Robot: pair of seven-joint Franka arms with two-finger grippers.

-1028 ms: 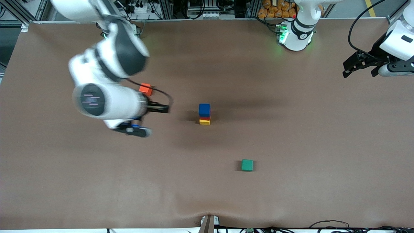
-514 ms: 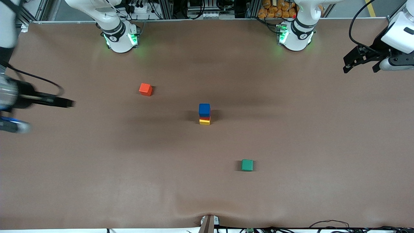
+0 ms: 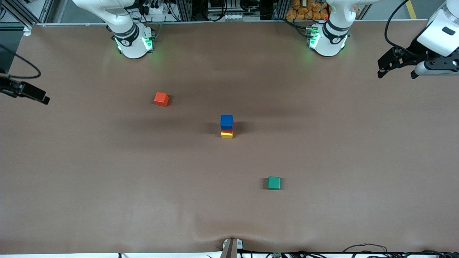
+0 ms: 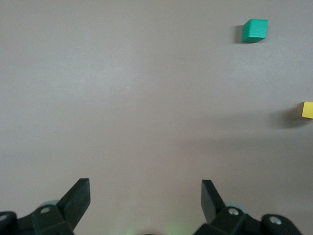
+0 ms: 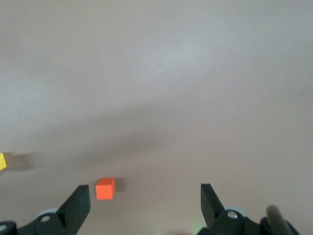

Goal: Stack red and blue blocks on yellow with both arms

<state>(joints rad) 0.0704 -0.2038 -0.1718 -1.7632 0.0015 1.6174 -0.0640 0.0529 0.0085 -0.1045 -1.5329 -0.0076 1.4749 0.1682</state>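
In the middle of the table stands a stack: the blue block point(image 3: 226, 121) on top, the red block point(image 3: 227, 131) under it, the yellow cube point(image 3: 226, 135) at the bottom. Both grippers are far from the stack. My left gripper point(image 3: 396, 74) hangs open and empty over the left arm's end of the table; its wrist view point(image 4: 145, 188) shows bare table between the jaws and the yellow cube point(image 4: 307, 109) at the edge. My right gripper point(image 3: 39, 97) is over the right arm's end of the table, open and empty in its wrist view point(image 5: 144, 191).
An orange-red cube point(image 3: 161, 99) lies alone toward the right arm's end, farther from the front camera than the stack; it also shows in the right wrist view point(image 5: 104, 188). A green cube point(image 3: 274, 182) lies nearer to the front camera, and shows in the left wrist view point(image 4: 255, 30).
My right arm has swung away from beside the stack to the right arm's end of the table. My left gripper has shifted only slightly. The stack has not moved.
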